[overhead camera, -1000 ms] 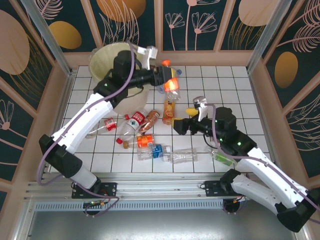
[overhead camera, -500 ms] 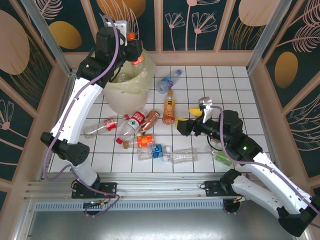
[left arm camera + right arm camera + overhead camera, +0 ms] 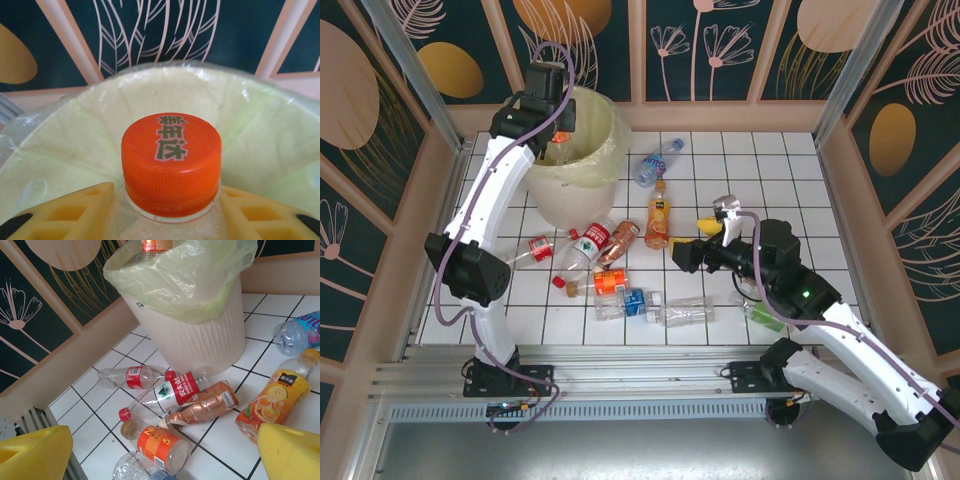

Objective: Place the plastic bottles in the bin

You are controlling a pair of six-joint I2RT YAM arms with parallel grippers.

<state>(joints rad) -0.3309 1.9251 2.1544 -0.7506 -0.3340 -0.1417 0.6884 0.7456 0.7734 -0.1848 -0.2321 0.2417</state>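
Observation:
My left gripper [image 3: 557,140] hangs over the bin [image 3: 612,122], shut on a clear plastic bottle [image 3: 171,162] with an orange cap, held at the neck between the yellow fingers [image 3: 65,212]. The bin's pale yellow liner [image 3: 260,130] lies behind and below the cap. Several more plastic bottles lie on the white tiles: a blue-labelled one [image 3: 655,162], an orange juice one [image 3: 659,220], a copper one [image 3: 618,243], a red-labelled one [image 3: 585,245] and an orange-labelled one [image 3: 612,283]. My right gripper [image 3: 692,240] stands open just right of this cluster, nothing between its fingers [image 3: 290,450].
A clear bottle [image 3: 685,312] and a blue-labelled one [image 3: 632,302] lie near the front. A green bottle [image 3: 765,315] lies under my right arm. Another red-labelled bottle [image 3: 525,252] rests at the left. Wooden walls [image 3: 830,170] enclose the tiled floor.
My left arm has swung the orange-capped bottle from above the tiles leftward and back, to over the bin. The right arm has hardly moved.

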